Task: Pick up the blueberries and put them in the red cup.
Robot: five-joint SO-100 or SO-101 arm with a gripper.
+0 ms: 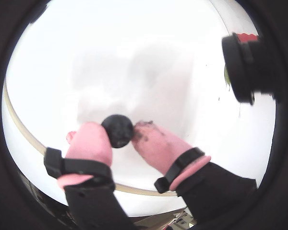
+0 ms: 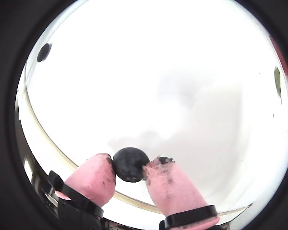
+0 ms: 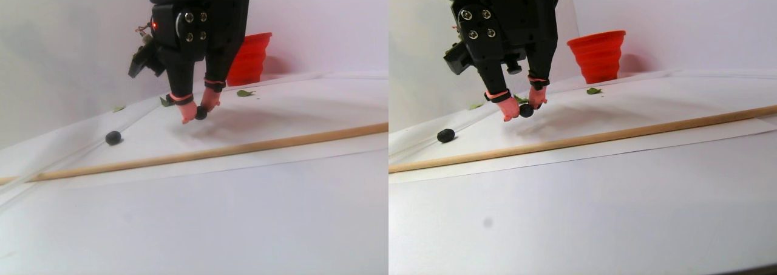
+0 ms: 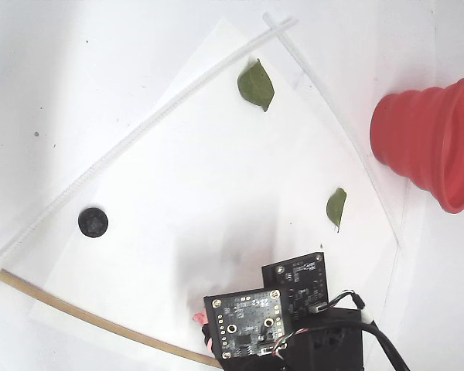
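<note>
The gripper (image 1: 126,132) is pinched on a berry (image 1: 118,130), its pink fingertips (image 2: 93,175) pressing it from both sides, and in the stereo pair view the berry hangs just clear of the white sheet (image 4: 216,162). The arm reaches almost straight down, fingers toward the sheet. By my reading the pick is made but the carry is not: the cup (image 4: 429,143) stands well beyond the jaws, and another berry (image 4: 93,222) lies well off on the sheet; whether the cup holds any cannot be told.

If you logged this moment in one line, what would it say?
gripper: shut on blueberry | lifted off paper | second blueberry: on paper | red cup: apart
</note>
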